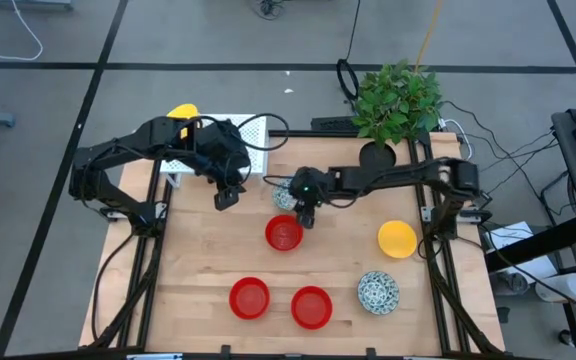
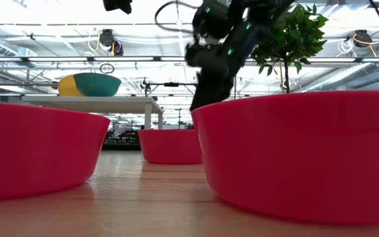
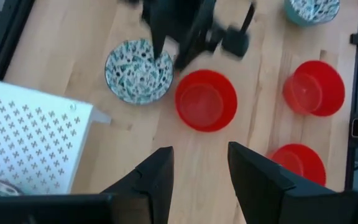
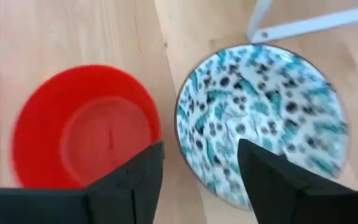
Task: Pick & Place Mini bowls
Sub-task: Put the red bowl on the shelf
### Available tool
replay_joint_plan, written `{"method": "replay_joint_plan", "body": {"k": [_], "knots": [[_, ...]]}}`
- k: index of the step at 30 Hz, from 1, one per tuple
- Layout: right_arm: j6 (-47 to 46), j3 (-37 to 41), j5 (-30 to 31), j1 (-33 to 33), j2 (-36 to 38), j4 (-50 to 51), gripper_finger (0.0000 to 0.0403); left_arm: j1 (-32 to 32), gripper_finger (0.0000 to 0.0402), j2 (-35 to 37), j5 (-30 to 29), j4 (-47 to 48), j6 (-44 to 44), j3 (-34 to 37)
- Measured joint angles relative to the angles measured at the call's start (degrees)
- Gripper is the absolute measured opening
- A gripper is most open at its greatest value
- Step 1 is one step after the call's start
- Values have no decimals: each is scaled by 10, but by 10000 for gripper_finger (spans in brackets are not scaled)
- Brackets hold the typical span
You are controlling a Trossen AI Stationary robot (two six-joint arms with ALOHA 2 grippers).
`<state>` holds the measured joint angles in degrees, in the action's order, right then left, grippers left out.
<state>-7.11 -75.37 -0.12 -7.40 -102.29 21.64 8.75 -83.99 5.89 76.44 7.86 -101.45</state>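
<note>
A speckled bowl (image 1: 284, 196) sits mid-table just beside a red bowl (image 1: 284, 233), near the white rack (image 1: 253, 135). The right gripper (image 1: 305, 216) hangs over the two, fingers apart and empty. The left gripper (image 1: 227, 196) hovers nearby by the rack, fingers also apart. Toward the front edge lie two more red bowls (image 1: 249, 297), a second speckled bowl (image 1: 378, 291) and a yellow bowl (image 1: 397, 238).
</note>
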Motion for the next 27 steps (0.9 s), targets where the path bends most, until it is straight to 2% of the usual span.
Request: {"method": "replay_joint_plan", "body": {"k": [4,10,16,22,27], "knots": [[-14,0,7,3,61,40,194,-16,154,1,-1,2,-2,24],[-12,1,79,15,174,135,184,-41,154,0,0,-27,-6,83],[-35,10,141,26,282,162,186,-64,154,0,0,-166,-40,181],[-96,57,152,33,372,157,184,-84,154,0,-1,-323,-157,287],[-142,126,151,53,436,118,184,-111,154,0,-15,-440,-272,370]]}}
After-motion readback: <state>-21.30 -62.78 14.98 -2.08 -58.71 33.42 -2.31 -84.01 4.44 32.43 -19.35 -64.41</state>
